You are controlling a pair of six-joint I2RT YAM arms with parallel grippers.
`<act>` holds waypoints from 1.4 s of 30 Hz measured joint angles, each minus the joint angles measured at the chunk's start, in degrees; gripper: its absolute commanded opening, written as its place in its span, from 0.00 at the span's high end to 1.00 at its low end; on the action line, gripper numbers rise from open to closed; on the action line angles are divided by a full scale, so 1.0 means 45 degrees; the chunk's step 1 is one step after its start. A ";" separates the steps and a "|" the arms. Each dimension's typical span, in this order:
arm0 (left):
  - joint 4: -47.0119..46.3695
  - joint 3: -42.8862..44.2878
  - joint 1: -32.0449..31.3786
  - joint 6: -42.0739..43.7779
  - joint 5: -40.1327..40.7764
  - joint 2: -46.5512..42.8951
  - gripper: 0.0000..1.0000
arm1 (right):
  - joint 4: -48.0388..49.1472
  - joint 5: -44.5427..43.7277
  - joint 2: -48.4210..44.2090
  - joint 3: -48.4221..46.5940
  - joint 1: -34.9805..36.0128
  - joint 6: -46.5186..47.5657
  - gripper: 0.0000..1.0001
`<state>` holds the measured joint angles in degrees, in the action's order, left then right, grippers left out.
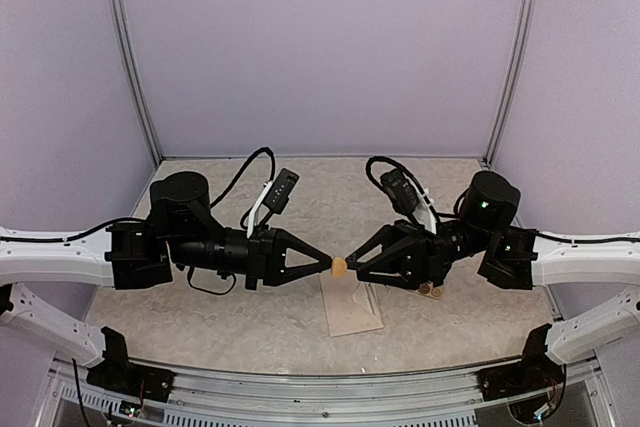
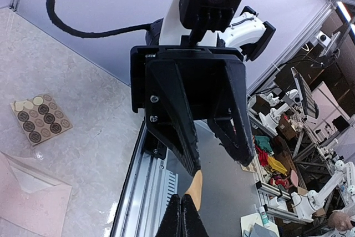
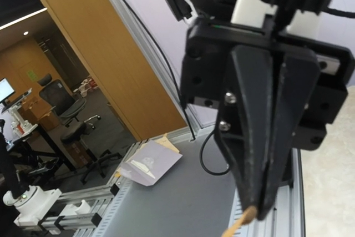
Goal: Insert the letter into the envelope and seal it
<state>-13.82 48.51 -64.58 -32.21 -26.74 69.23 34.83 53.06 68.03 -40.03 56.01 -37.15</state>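
Table with a pale marbled top fills the lower half of the overhead view, walled in by plain lilac panels. Over it we see the left arm and the right arm reaching inward from either side, so that their tips meet in mid-air above the table's middle. Flat on the table, just below that meeting point, lies the envelope, a small pale tan rectangle. We cannot tell from these views whether its flap is folded down. We see no loose letter anywhere on the table, so we judge it is probably tucked inside, though nothing shows this outright. Partly hidden under the right arm sits the sticker sheet, tan with rows of round brown stickers and a few bare pale spots. The left end effector has its jaws pressed together on the edge of a single round tan sticker, held up clear of the table. The right end effector faces it with jaws standing apart, holding nothing, one fingertip at the sticker's edge. We judge that the sealing is what is left: the sticker is not yet on the envelope.
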 measured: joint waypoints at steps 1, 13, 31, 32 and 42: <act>0.0019 0.0000 0.0000 0.0019 0.0034 0.0000 0.99 | -0.0053 -0.0058 0.0000 0.0000 0.0000 0.0005 0.66; 0.0466 0.0000 0.0034 0.0165 0.0957 -0.0058 1.00 | -0.0933 -0.0986 -0.0180 0.0005 0.0005 0.0277 0.65; 0.3220 0.0772 0.0913 0.3837 0.3512 0.1632 1.00 | -0.6057 -0.8699 -0.0675 0.2220 -0.2108 -0.0850 0.84; 0.3303 0.0816 0.0928 0.4109 0.3589 0.1783 1.00 | -0.6207 -0.8918 -0.0520 0.2331 -0.2118 -0.0952 0.85; 0.3560 0.1515 0.1350 0.6071 0.3755 0.2817 1.00 | -0.6091 -0.9816 0.1690 0.2647 -0.2181 -0.1345 0.88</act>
<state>2.20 55.33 -58.50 -4.89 -9.85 81.91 7.42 8.88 75.64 -28.12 46.19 -43.20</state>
